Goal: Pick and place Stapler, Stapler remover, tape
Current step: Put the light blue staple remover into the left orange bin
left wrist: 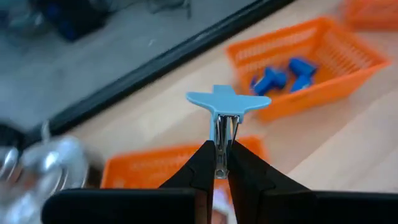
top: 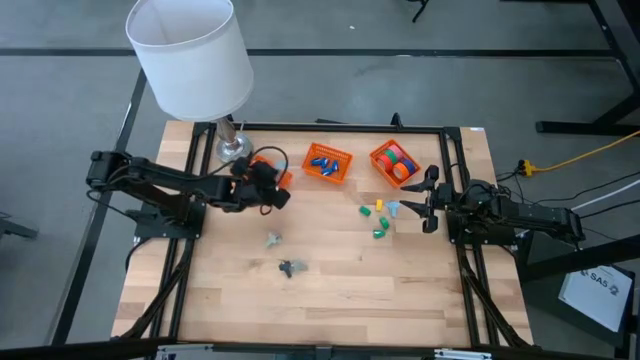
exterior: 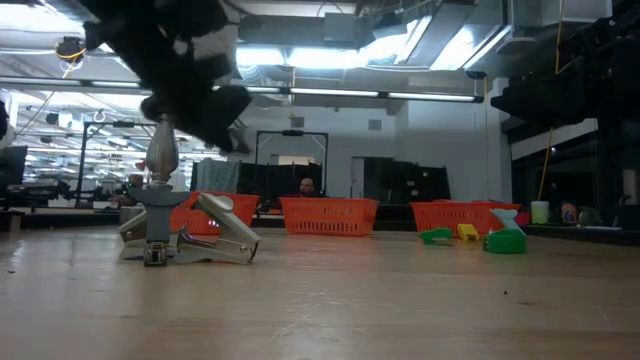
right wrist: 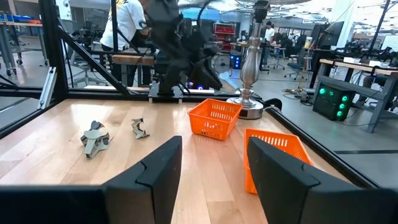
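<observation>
Pale wooden planks form the table (top: pixel 330 290), framed by black rails, with a white-shaded lamp (top: pixel 190 55) standing at its far left corner. Three orange baskets are seen along the far edge: one under the left arm (left wrist: pixel 143 171), a middle basket (top: pixel 328 162) with blue blocky pieces, and a right basket (top: pixel 394 162) filled with coloured tape rolls. Small coloured pieces (top: pixel 378 218) lie loose on the planks, just beside the right gripper (top: pixel 430 200), whose jaws are spread wide with nothing between them. The left gripper (left wrist: pixel 219 165) is held above the left basket, its jaws pressed together on a blue-handled stapler remover (left wrist: pixel 227 106), which is pinched by its metal part with the handle pointing away. Two small grey metal items (top: pixel 272 239) (top: pixel 292 267) lie near the table's middle; whether either is the stapler cannot be told.
</observation>
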